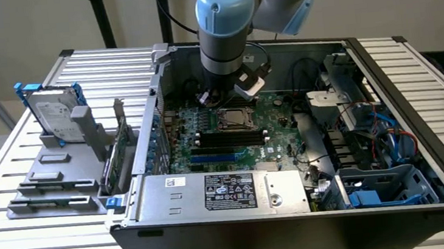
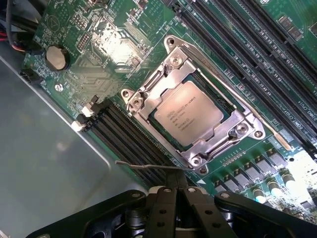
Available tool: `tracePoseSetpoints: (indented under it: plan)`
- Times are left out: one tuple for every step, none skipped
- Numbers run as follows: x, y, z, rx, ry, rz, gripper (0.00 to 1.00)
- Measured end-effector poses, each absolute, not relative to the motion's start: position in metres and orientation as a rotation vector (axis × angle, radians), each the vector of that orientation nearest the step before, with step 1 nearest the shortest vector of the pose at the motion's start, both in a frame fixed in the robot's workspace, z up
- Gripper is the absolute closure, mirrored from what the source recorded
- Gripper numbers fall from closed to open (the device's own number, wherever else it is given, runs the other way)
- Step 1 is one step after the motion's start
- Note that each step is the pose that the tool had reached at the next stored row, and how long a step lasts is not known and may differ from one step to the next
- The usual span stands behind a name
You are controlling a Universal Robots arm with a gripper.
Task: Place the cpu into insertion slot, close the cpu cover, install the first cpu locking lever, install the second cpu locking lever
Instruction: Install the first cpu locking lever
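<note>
Slatted metal table (image 1: 411, 63), open desktop tower (image 1: 297, 227) lying on its side on it, green motherboard (image 2: 94, 59) facing up. The cpu (image 2: 187, 113) is already down in the insertion slot (image 2: 224, 110), about mid-board, and the cpu cover (image 2: 171, 74) lies flat over its edges. Your gripper (image 2: 179, 208) hangs just above that socket with its fingers pressed together, holding nothing. Closest to it is a thin wire locking lever (image 2: 148, 166), whose free end sticks out over the black memory slots (image 2: 119, 136) and looks unhooked to me. The other lever (image 2: 237, 106) runs along the far side; I can't tell if it's latched. I'd say these rods are light, springy and slick, so push on the bent end. The chip's stiff but the pins underneath are fragile.
</note>
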State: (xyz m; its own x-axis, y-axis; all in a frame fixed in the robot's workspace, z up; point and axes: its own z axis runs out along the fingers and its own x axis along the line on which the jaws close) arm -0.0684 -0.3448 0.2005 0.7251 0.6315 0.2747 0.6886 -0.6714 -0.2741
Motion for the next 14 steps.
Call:
tracePoseSetpoints:
  plan:
    - [-0.0685, -0.3446, 0.2003, -2.573, -1.024, -0.221, 0.89]
    - [-0.0685, -0.3445, 0.2001, -2.575, -1.024, -0.220, 0.89]
    - [-0.0685, -0.3443, 0.1999, -2.577, -1.025, -0.219, 0.89]
    - [-0.0685, -0.3440, 0.1998, -2.580, -1.026, -0.217, 0.89]
    - [-0.0685, -0.3437, 0.1995, -2.582, -1.027, -0.216, 0.89]
    - [-0.0685, -0.3432, 0.1993, -2.585, -1.028, -0.215, 0.89]
    - [-0.0685, -0.3424, 0.1991, -2.587, -1.029, -0.214, 0.89]
    - [-0.0685, -0.3415, 0.1989, -2.588, -1.030, -0.213, 0.89]
    - [-0.0684, -0.3403, 0.1987, -2.589, -1.030, -0.213, 0.89]
    - [-0.0683, -0.3391, 0.1986, -2.590, -1.030, -0.212, 0.89]
    - [-0.0677, -0.3383, 0.1985, -2.591, -1.031, -0.212, 0.89]
    - [-0.0669, -0.3377, 0.1984, -2.592, -1.032, -0.211, 0.89]
    - [-0.0664, -0.3375, 0.1984, -2.595, -1.033, -0.209, 0.89]
    - [-0.0663, -0.3374, 0.1984, -2.597, -1.033, -0.207, 0.89]
